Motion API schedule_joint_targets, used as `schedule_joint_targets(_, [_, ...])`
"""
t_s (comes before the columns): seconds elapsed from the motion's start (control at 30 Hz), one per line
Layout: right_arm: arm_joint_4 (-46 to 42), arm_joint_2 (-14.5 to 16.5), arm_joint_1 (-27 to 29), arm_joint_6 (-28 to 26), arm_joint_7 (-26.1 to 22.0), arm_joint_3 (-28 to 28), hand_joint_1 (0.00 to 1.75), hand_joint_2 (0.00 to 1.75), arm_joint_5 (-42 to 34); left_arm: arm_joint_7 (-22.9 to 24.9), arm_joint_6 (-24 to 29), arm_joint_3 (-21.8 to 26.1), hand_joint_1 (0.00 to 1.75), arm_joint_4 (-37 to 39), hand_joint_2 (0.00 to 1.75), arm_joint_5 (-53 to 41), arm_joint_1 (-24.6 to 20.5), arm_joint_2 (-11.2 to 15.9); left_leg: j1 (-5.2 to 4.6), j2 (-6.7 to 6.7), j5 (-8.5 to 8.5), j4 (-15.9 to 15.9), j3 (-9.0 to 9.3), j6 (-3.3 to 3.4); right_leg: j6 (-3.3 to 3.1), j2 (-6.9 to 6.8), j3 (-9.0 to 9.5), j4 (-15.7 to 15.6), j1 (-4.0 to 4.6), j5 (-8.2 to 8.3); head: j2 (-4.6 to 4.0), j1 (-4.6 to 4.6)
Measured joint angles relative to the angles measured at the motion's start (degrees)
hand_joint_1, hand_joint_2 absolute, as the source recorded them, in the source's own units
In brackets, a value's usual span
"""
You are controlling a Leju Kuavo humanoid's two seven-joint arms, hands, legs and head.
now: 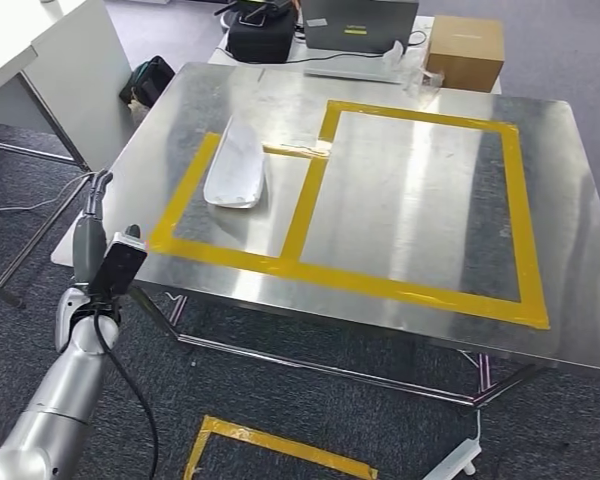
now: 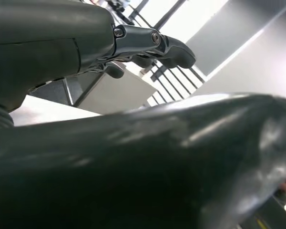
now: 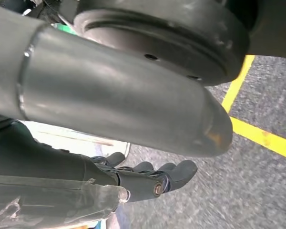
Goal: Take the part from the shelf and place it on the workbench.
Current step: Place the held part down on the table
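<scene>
Part (image 1: 236, 165), white and bagged, lies flat on the steel workbench (image 1: 403, 210) inside the smaller yellow-taped box (image 1: 240, 255), toward ten o'clock from the bench's middle. Left hand (image 1: 95, 215) hangs off the bench edge near eight o'clock, fingers straight and holding nothing. Right hand (image 3: 148, 179) hangs over grey carpet (image 3: 242, 191), fingers extended and loosely apart, holding nothing. A cardboard box (image 1: 464, 50) sits beyond the bench at one o'clock.

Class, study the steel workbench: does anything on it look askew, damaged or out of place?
No, nothing stands out.
</scene>
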Motion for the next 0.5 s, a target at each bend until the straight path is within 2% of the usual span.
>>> schedule_joint_targets(0.03, [0.0, 0.0, 0.0, -0.1, 0.0, 0.0, 0.00, 0.00, 0.0, -0.6, 0.8, 0.9, 0.00, 0.0, 0.00, 1.4, 0.2, -0.1, -0.12, 0.72, 0.40, -2.7, 1.55, 0.17, 0.30, -0.29, -0.28, 0.4, 0.14, -0.06, 0.00, -0.06])
schedule_joint_targets(0.07, [0.0, -0.1, 0.1, -0.1, -0.1, -0.1, 0.00, 0.00, 0.0, -1.3, 1.6, 2.0, 0.00, 0.1, 0.00, 2.8, 0.6, -0.2, -0.26, 1.21, 0.37, -4.2, 2.31, 0.46, 0.58, -0.54, -0.51, 0.7, 0.31, -0.05, 0.00, -0.15])
schedule_joint_targets(0.13, [0.0, -0.1, 0.4, -0.2, -0.1, -0.3, 0.00, 0.00, -0.1, -2.6, 2.9, 4.4, 0.00, 0.3, 0.00, 5.8, 1.7, -0.3, -0.42, 0.80, 0.52, -4.8, 1.98, 1.57, 1.08, -1.22, -0.79, 0.8, 0.42, 0.20, 0.00, -0.19])
schedule_joint_targets(0.17, [0.1, -0.2, 0.6, -0.3, -0.1, -0.4, 0.00, 0.00, -0.1, -3.1, 3.1, 5.7, 0.00, 0.6, 0.00, 7.1, 2.3, -0.3, -0.39, 0.40, 0.81, -4.9, 1.68, 2.08, 1.35, -1.14, -0.97, 1.0, 0.33, -0.15, 0.00, -0.19])
schedule_joint_targets(0.2, [0.2, -0.2, 0.8, -0.3, -0.1, -0.5, 0.00, 0.00, -0.2, -3.6, 3.2, 6.9, 0.00, 1.0, 0.00, 8.5, 2.9, -0.4, -0.37, 0.03, 1.18, -5.0, 1.30, 2.67, 1.61, -0.62, -1.39, 1.8, 0.25, -1.29, 0.00, -0.15])
schedule_joint_targets(0.23, [0.3, -0.2, 1.0, -0.3, -0.1, -0.5, 0.00, 0.00, -0.3, -4.2, 3.1, 8.2, 0.00, 1.5, 0.00, 9.9, 3.2, -0.5, -0.33, -0.38, 1.62, -5.0, 0.84, 3.20, 1.79, 0.21, -2.10, 3.8, 0.20, -3.30, 0.00, -0.16])
schedule_joint_targets(0.27, [0.5, -0.2, 1.2, -0.3, -0.1, -0.6, 0.00, 0.00, -0.3, -4.7, 2.8, 9.4, 0.00, 2.2, 0.00, 11.3, 3.6, -0.6, -0.36, -0.85, 2.08, -5.1, 0.28, 3.60, 1.89, 1.23, -3.08, 6.9, 0.17, -6.02, 0.00, -0.11])
schedule_joint_targets(0.3, [0.6, -0.2, 1.5, -0.4, -0.1, -0.7, 0.00, 0.00, -0.3, -4.9, 2.1, 10.8, 0.00, 3.2, 0.00, 13.2, 3.9, -0.8, -0.47, -1.35, 2.60, -5.1, -0.34, 3.88, 1.81, 1.92, -4.17, 10.8, 0.21, -8.73, 0.00, -0.12])
schedule_joint_targets(0.33, [0.7, -0.2, 1.7, -0.6, -0.1, -0.9, 0.00, 0.00, -0.4, -4.5, 0.8, 12.2, 0.00, 4.4, 0.00, 15.6, 4.4, -1.1, -0.62, -1.89, 3.15, -5.1, -1.00, 4.01, 1.62, 2.24, -4.95, 14.4, 0.27, -10.78, 0.00, -0.13])
schedule_joint_targets(0.37, [0.8, -0.2, 1.9, -0.8, -0.1, -1.1, 0.00, 0.00, -0.4, -3.9, -0.8, 13.8, 0.00, 5.8, 0.00, 18.5, 5.0, -1.5, -0.78, -2.39, 3.73, -5.1, -1.70, 4.07, 1.37, 2.39, -5.10, 16.8, 0.38, -11.69, 0.00, -0.14])
schedule_joint_targets(0.4, [0.9, -0.2, 2.0, -1.0, -0.1, -1.2, 0.00, 0.00, -0.4, -3.6, -2.6, 15.6, 0.00, 7.3, 0.00, 21.4, 5.9, -2.0, -0.91, -2.84, 4.35, -5.1, -2.41, 4.09, 1.04, 2.49, -4.31, 17.2, 0.54, -11.29, 0.00, -0.16])
schedule_joint_targets(0.43, [0.9, -0.2, 2.2, -1.2, -0.1, -1.4, 0.00, 0.00, -0.4, -4.1, -4.3, 17.2, 0.00, 8.9, 0.00, 23.9, 7.0, -2.5, -1.00, -3.32, 5.01, -5.1, -3.16, 4.06, 0.66, 2.70, -2.55, 15.7, 0.74, -9.80, 0.00, -0.18])
schedule_joint_targets(0.47, [0.9, -0.2, 2.3, -1.4, -0.1, -1.6, 0.00, 0.00, -0.4, -5.4, -5.5, 18.8, 0.00, 10.5, 0.00, 25.7, 8.1, -3.2, -1.05, -3.83, 5.76, -5.1, -3.98, 3.99, 0.23, 3.27, 0.07, 12.6, 0.97, -8.00, 0.00, -0.19])
schedule_joint_targets(0.5, [0.9, -0.2, 2.3, -1.5, -0.1, -1.7, 0.00, 0.00, -0.4, -6.8, -6.4, 20.1, 0.00, 11.9, 0.00, 26.6, 9.0, -3.8, -1.03, -4.40, 6.59, -5.1, -4.77, 3.87, -0.27, 4.37, 3.02, 8.4, 1.17, -7.21, 0.00, -0.21])
